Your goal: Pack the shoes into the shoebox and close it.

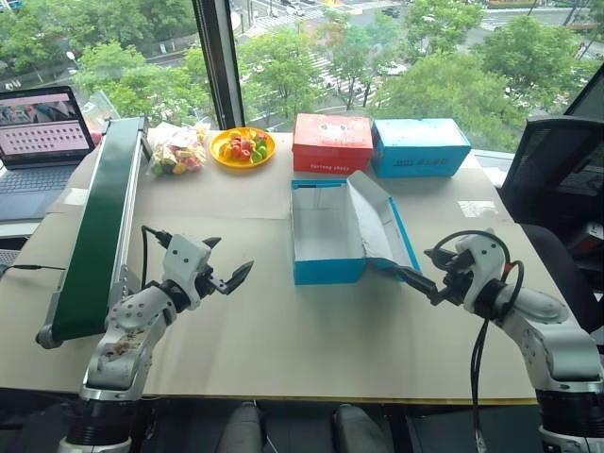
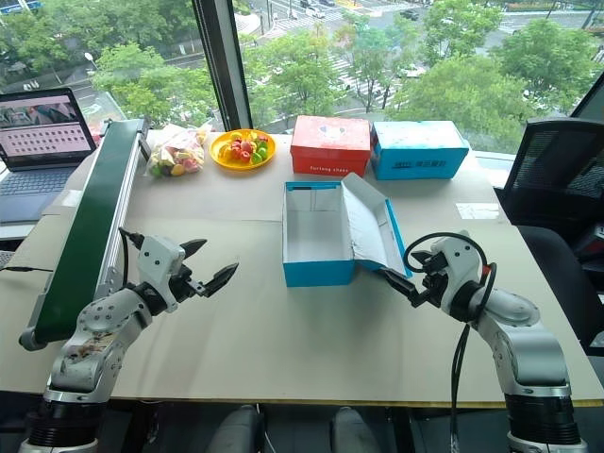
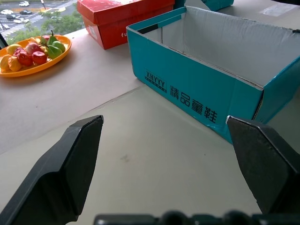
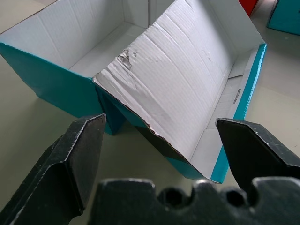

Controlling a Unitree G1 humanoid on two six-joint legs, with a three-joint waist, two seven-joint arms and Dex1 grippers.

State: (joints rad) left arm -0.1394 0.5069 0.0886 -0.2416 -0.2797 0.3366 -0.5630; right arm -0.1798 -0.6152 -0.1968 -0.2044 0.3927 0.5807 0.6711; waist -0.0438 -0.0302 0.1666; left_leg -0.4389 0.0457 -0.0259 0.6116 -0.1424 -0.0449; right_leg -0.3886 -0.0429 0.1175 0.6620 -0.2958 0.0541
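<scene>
The shoebox (image 1: 328, 270) stands in the middle of the table, bright blue outside and white inside, and nothing shows inside it. Its hinged lid (image 1: 377, 222) is flipped open and leans out to the right, white underside up. The shoes are out of view. My left gripper (image 1: 229, 260) hovers open over the table, left of the box, pointing at its printed side wall (image 3: 201, 93). My right gripper (image 1: 427, 269) is open too, just off the lid's near right corner, and the lid (image 4: 187, 89) lies straight ahead of its fingers.
Behind the shoebox stand a red box (image 1: 332, 142) and a blue box (image 1: 420, 146). A yellow plate of toy fruit (image 1: 243, 147) and a bag of sweets (image 1: 176, 151) sit back left. A green conveyor (image 1: 99, 226) runs along the left, with a laptop (image 1: 38, 142) beyond it. An office chair (image 1: 557, 170) stands right.
</scene>
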